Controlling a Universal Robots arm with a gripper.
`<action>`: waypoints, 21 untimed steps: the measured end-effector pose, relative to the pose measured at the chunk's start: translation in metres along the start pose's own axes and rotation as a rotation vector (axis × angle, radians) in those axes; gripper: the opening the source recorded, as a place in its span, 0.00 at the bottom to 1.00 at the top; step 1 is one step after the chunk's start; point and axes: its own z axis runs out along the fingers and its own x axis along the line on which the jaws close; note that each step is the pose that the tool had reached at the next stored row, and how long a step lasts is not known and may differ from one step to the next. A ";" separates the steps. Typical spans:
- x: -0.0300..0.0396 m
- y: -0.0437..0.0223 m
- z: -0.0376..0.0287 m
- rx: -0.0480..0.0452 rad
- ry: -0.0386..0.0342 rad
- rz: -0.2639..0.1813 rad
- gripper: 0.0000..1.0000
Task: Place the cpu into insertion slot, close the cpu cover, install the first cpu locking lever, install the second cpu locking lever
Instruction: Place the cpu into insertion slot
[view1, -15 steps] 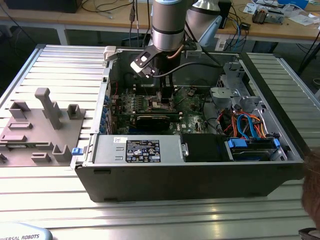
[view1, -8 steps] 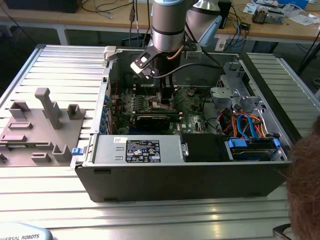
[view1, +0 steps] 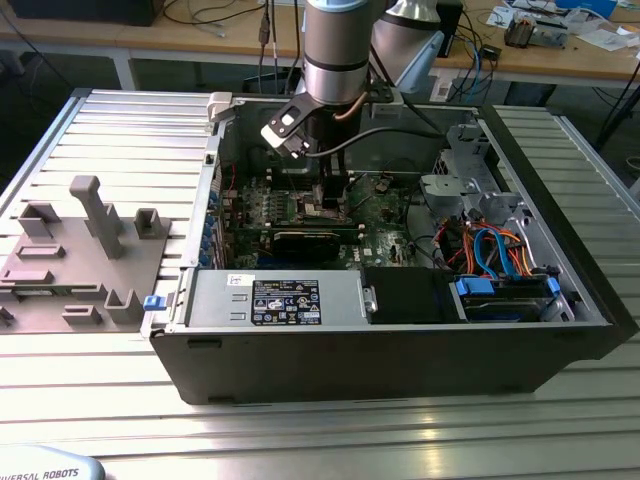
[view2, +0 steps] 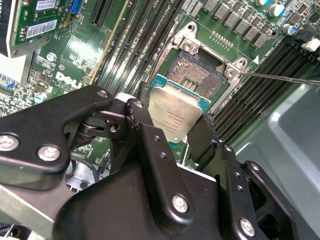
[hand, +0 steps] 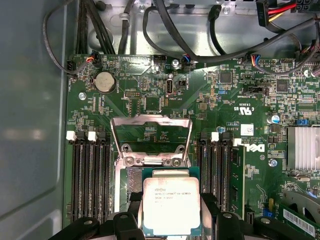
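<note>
The arm (view1: 335, 50) reaches down into an open computer case (view1: 400, 350) that lies on the tabletop (view1: 300, 430). The jaws are closed on the cpu (view2: 177, 112), one black finger (view2: 137, 112) on each of two opposite sides. In both wrist views the cpu's silver top faces the camera.

The cpu (hand: 171, 202) hangs just over the near edge of the slot (view2: 200, 75). I cannot tell if it touches. Most of the slot's dark middle is bare in the second wrist view. In that view the cpu looks a bit tilted.

The cover (hand: 150, 137) is open. It sits on the side of the slot away from the jaws, and the green board (hand: 240, 100) shows through its window. A thin metal rod (view2: 280, 77) sticks out from one corner of the slot.

At the exterior view's left, a grey tray (view1: 80, 250) sits beside the case.
</note>
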 end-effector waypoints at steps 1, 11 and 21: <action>0.0000 -0.0003 0.0000 0.0000 0.0000 0.000 0.54; 0.0001 -0.0044 0.0013 0.0000 0.0001 0.000 0.54; 0.0001 -0.0045 0.0018 0.0000 0.0001 0.000 0.54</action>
